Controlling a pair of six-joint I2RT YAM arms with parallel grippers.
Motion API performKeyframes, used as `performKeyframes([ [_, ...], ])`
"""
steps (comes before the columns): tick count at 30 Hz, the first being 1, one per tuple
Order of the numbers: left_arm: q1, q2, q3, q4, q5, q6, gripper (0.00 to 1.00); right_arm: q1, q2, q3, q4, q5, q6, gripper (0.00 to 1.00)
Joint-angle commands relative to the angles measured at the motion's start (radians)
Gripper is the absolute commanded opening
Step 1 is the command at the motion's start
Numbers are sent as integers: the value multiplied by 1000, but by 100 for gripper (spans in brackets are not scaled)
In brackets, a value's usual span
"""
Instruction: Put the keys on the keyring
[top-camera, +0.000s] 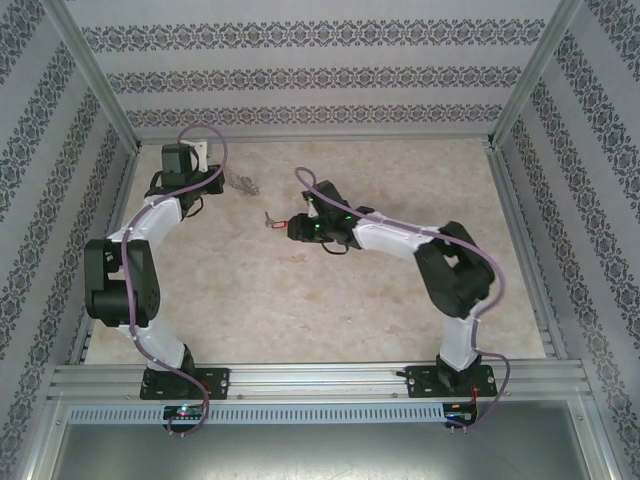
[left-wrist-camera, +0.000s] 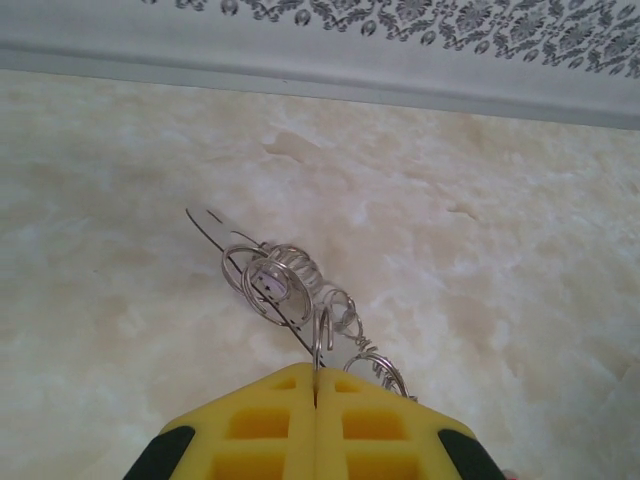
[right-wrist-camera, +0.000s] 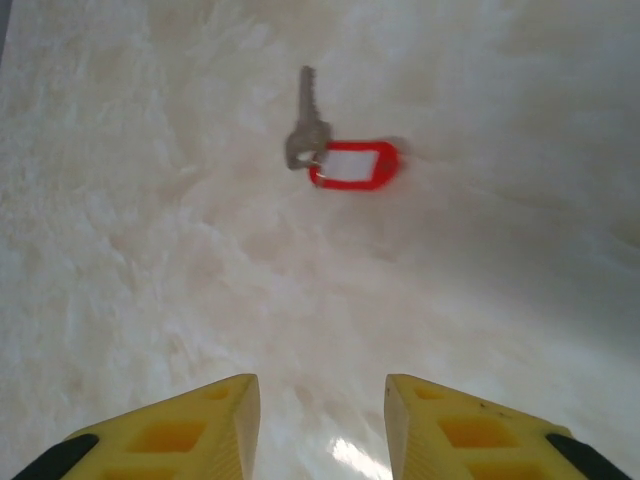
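Note:
The keyring (left-wrist-camera: 290, 285) is a tangle of thin silvery wire loops lying on the marble-patterned table, with one long thin piece (left-wrist-camera: 207, 223) sticking out to the far left. My left gripper (left-wrist-camera: 317, 378) is shut on one upright wire loop of it. From above, the keyring (top-camera: 241, 185) lies at the back left, just off the left gripper (top-camera: 220, 181). A silvery key (right-wrist-camera: 305, 125) joined to a red plastic tag (right-wrist-camera: 355, 165) lies flat ahead of my right gripper (right-wrist-camera: 322, 420), which is open and holds nothing. From above, this key (top-camera: 272, 220) lies just left of the right gripper (top-camera: 298, 228).
The grey wall base (left-wrist-camera: 320, 70) runs a short way beyond the keyring. Metal frame rails (top-camera: 520, 250) border the table on both sides. Purple cables (top-camera: 215, 150) loop along both arms.

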Motion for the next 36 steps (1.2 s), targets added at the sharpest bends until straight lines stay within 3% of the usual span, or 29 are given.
performKeyframes([
  [1,38,-43,-33,-56,-47,-29,0,37,108,135,-22,-23,15,35],
  [7,73,-81,-80,-75,-41,-51,0,43,243,337,-104,75,-14,34],
  [16,74,-144,-116,-86,-13,-25,0,33,343,450,-152,136,-46,39],
  [23,74,-198,-147,-105,10,-6,0,39,393,463,-152,199,-45,39],
  [36,74,-249,-179,-117,43,13,0,46,455,538,-214,195,-64,34],
])
